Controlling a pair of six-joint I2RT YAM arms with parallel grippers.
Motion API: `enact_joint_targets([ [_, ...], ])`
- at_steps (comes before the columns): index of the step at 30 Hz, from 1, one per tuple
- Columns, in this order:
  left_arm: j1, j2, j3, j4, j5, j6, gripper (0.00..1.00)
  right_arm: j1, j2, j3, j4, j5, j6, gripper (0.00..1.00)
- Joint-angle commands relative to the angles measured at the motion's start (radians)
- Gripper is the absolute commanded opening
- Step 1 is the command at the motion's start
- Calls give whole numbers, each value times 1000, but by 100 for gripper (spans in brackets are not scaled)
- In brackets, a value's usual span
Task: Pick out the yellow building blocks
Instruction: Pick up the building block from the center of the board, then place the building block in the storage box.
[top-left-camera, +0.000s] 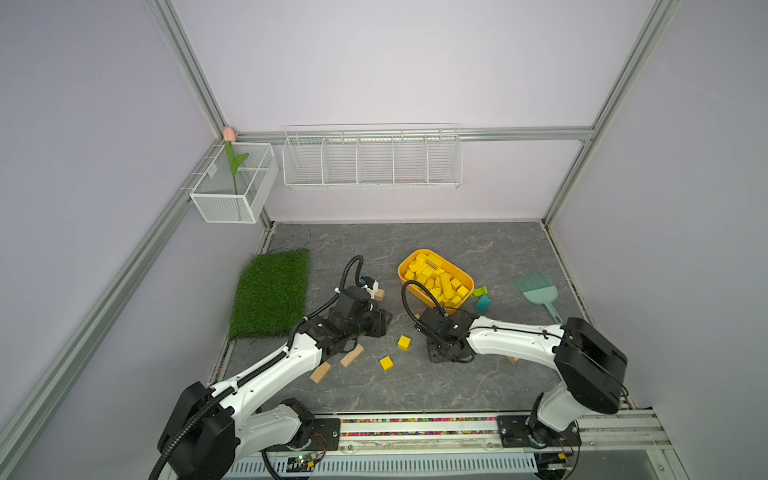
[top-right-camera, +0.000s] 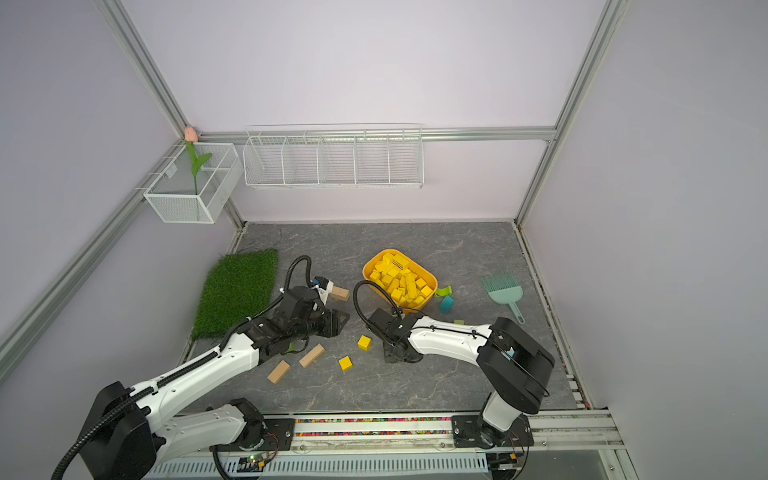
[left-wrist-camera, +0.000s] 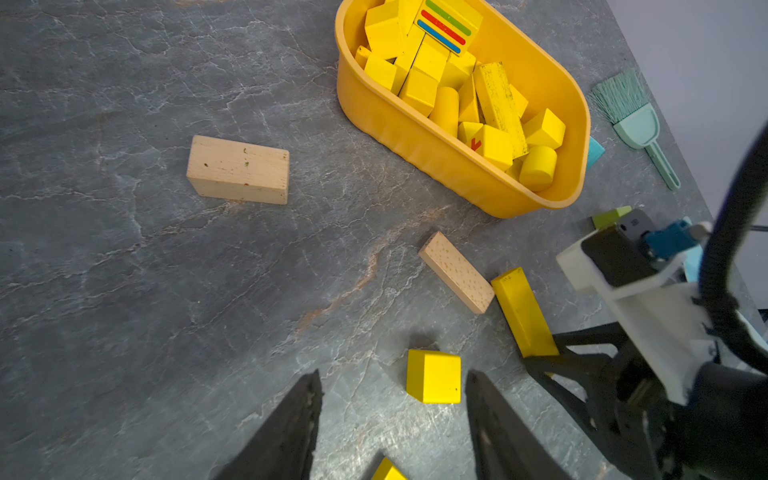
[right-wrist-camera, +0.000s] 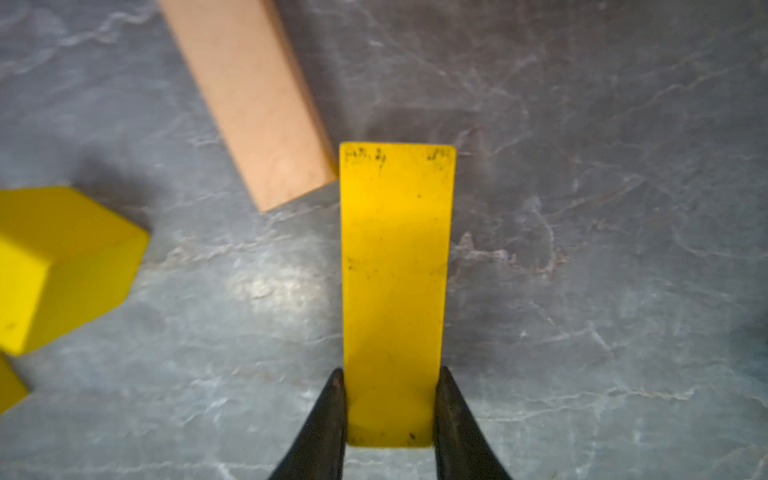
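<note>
Nearest us in the right wrist view, the right claw (right-wrist-camera: 390, 399) pinches one end of a long flat bright yellow wooden bar (right-wrist-camera: 395, 270) lying on the grey marbled tabletop (right-wrist-camera: 582, 249). A plain tan wooden bar (right-wrist-camera: 249, 104) sits just beside its other end.

In the left wrist view, the left claw (left-wrist-camera: 392, 374) hangs spread, with a small bright yellow wooden cube (left-wrist-camera: 433, 376) just past its tips, not gripped.

In both top views, the yellow-orange oval plastic tub (top-left-camera: 453, 266) sits at 12 o'clock from the claws, heaped with yellow building blocks (top-left-camera: 436, 282). A second yellow cube (top-left-camera: 386, 363) lies at 7 o'clock from it.

We judge the sorting nearly done: one bar and two cubes are left, and the tan blocks (top-left-camera: 352, 355) belong outside.
</note>
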Motion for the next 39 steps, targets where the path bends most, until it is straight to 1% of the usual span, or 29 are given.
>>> enact_joint_targets([
  [1, 9, 8, 18, 9, 10, -17, 58, -3, -87, 61, -54, 46, -94, 17],
  [4, 17, 13, 19, 14, 20, -16, 58, -48, -127, 128, -113, 69, -145, 17],
  [7, 26, 21, 20, 19, 31, -16, 58, -117, -139, 187, -139, 50, -203, 16],
  [13, 31, 22, 15, 26, 37, -19, 59, -242, -101, 298, -161, 34, -343, 15],
  [15, 32, 24, 14, 28, 40, -20, 58, -269, -72, 336, -156, 34, -430, 15],
  [18, 34, 39, 20, 30, 46, -18, 58, -275, -3, 408, -161, 46, -578, 16],
  [20, 35, 52, 26, 29, 52, -19, 58, -276, 47, 450, -162, 32, -665, 16],
  [23, 36, 71, 35, 29, 58, -15, 58, -280, 134, 529, -189, 42, -744, 16],
  [26, 37, 81, 45, 18, 58, -17, 58, -293, 217, 605, -209, 91, -777, 16],
  [28, 37, 83, 46, 14, 58, -17, 58, -308, 262, 651, -216, 98, -788, 16],
  [35, 42, 89, 45, 17, 67, -16, 58, -349, 399, 790, -251, 104, -849, 16],
  [39, 46, 91, 43, 19, 77, -14, 58, -376, 445, 831, -264, 67, -848, 16],
])
